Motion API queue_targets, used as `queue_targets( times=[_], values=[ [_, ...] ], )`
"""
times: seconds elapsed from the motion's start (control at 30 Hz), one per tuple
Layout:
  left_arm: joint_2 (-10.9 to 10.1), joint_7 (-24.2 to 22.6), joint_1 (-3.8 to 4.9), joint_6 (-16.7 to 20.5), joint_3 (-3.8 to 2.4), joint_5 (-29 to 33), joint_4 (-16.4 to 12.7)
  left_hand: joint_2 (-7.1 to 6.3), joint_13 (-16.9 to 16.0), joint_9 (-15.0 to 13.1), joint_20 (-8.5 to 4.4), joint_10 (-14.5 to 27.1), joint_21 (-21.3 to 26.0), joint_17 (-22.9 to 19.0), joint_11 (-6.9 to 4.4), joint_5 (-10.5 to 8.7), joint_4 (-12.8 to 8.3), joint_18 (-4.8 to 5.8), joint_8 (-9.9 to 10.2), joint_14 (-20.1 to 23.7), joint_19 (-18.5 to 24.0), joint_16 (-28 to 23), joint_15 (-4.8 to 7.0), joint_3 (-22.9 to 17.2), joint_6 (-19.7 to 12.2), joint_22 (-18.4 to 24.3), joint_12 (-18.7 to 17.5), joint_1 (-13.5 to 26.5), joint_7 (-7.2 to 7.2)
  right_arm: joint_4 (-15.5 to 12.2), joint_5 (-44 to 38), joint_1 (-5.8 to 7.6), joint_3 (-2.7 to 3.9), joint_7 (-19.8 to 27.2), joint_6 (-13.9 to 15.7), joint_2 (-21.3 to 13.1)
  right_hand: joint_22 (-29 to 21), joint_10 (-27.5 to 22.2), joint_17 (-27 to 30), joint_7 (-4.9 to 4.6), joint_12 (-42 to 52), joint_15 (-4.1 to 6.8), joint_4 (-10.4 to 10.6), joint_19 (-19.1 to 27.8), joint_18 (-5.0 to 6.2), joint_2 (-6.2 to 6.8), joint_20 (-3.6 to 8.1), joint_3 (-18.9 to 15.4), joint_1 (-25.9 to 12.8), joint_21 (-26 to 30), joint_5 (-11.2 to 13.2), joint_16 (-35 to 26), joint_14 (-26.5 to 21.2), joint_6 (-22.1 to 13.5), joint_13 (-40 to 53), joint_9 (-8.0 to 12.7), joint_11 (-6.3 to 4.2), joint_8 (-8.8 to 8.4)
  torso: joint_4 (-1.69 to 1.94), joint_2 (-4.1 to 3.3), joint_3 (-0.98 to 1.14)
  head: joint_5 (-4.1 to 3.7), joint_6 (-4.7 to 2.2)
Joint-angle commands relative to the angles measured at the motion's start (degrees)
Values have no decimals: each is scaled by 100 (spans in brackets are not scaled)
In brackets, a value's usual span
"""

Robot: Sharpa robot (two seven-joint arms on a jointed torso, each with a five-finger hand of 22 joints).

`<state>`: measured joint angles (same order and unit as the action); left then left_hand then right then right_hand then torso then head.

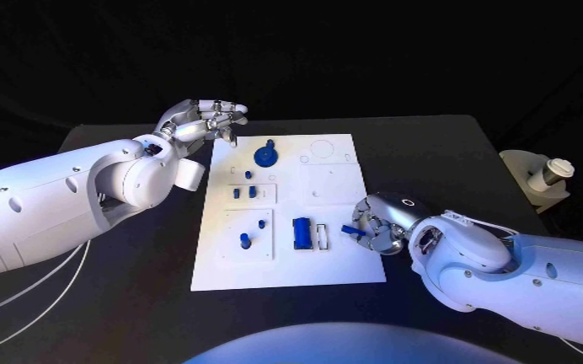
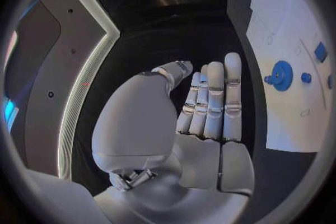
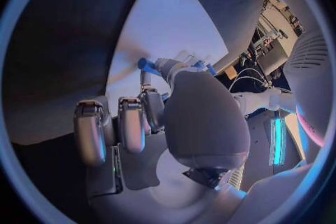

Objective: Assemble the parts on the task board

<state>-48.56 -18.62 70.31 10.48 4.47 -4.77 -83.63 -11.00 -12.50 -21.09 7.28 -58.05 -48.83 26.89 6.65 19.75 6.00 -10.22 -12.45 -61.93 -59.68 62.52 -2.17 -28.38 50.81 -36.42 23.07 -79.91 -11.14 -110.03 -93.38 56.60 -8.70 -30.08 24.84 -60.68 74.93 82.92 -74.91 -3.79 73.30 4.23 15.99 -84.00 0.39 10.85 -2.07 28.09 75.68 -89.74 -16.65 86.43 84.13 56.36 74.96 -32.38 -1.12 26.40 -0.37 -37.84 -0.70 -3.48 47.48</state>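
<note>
The white task board [image 1: 334, 267] lies in the middle of the black table. On it are a blue round disc [image 1: 266, 157], two small blue pieces [image 1: 244, 192], two blue pegs [image 1: 252, 234] and a blue rectangular block [image 1: 300, 232]. My right hand [image 1: 384, 222] hovers at the board's right edge and pinches a small blue part [image 1: 352, 230], seen between thumb and finger in the right wrist view [image 3: 147, 63]. My left hand [image 1: 202, 120] is off the board's far left corner, its fingers [image 2: 213, 101] extended and holding nothing. The disc [image 2: 281, 75] shows beside it.
A white holder with a small cylinder [image 1: 543, 176] stands at the table's right edge. Pale cables [image 1: 43, 275] hang by my left arm. Bare black table lies on either side of the board.
</note>
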Motion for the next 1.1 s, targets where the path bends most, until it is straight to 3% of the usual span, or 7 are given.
queue_targets(
  times=[0.03,0.3,0.43,0.5,0.8,0.87,1.1],
  values=[
    [8,-30,2,-66,-4,8,-17,40,-7,5,21,36,35,-9,14,26,18,-35,-35,43,-4,39,-15,-14,-31,9,38,-7,-1,-85,524,53,9,-83,370,30,1507,32,-610,26,25,26,-719,-600,-39,-19,31,755,-58,-26,-4,23,415,-33,422,-125,26,118,3,-6,1,-9,0],
    [17,-31,2,-64,-4,8,-27,40,-7,5,21,36,35,-9,14,26,18,-35,-35,43,-4,39,-15,-14,-31,9,38,-7,-1,-97,1562,108,11,-43,368,202,1507,44,-609,31,42,27,-689,-600,-39,-36,31,858,-317,-26,-42,21,415,-36,440,-145,24,125,14,-12,-4,-10,30],
    [16,-31,2,-62,-4,8,-33,40,-7,5,21,36,35,-9,14,26,18,-35,-35,43,-4,39,-15,-14,-31,9,38,-7,-1,-36,1837,108,9,-18,304,303,1507,53,-631,25,62,14,-447,-600,-39,-39,25,862,-790,-26,-174,29,421,-9,461,-133,33,106,8,-10,-6,8,40],
    [16,-31,2,-62,-4,8,-35,40,-7,5,21,36,35,-9,14,26,18,-35,-35,43,-4,39,-15,-14,-31,9,38,-7,-1,-4,1936,102,8,-8,277,364,1507,66,-635,39,92,24,-409,-600,-39,28,28,836,-959,-26,-123,31,422,20,483,-129,22,102,6,-8,-3,13,43],
    [18,-24,2,-76,-4,8,-37,46,-7,5,21,40,35,-12,13,28,15,-36,-39,44,-7,42,-14,-21,-33,10,46,-15,-1,105,2156,87,3,-12,193,557,1507,83,-647,49,128,33,-382,-600,-39,92,36,771,-1148,-26,-107,35,425,67,513,-126,14,103,1,-5,-1,26,72],
    [19,-23,2,-79,-4,8,-37,46,-7,5,21,40,35,-12,13,28,15,-36,-39,44,-7,42,-14,-21,-33,10,46,-15,-1,120,2178,85,2,-11,179,586,1507,91,-653,51,141,35,-338,-600,-39,121,40,667,-1298,-26,-229,37,426,91,526,-122,13,98,0,-5,-2,27,75],
    [21,-19,3,-83,-4,8,-36,46,-7,5,21,40,35,-12,13,28,15,-36,-39,44,-7,42,-14,-21,-33,10,46,-15,-1,168,2218,72,-1,-9,163,680,1507,102,-658,52,166,36,-293,-600,-39,120,42,564,-1413,-26,-212,39,427,114,547,-117,13,92,6,-8,4,29,83]
  ],
)
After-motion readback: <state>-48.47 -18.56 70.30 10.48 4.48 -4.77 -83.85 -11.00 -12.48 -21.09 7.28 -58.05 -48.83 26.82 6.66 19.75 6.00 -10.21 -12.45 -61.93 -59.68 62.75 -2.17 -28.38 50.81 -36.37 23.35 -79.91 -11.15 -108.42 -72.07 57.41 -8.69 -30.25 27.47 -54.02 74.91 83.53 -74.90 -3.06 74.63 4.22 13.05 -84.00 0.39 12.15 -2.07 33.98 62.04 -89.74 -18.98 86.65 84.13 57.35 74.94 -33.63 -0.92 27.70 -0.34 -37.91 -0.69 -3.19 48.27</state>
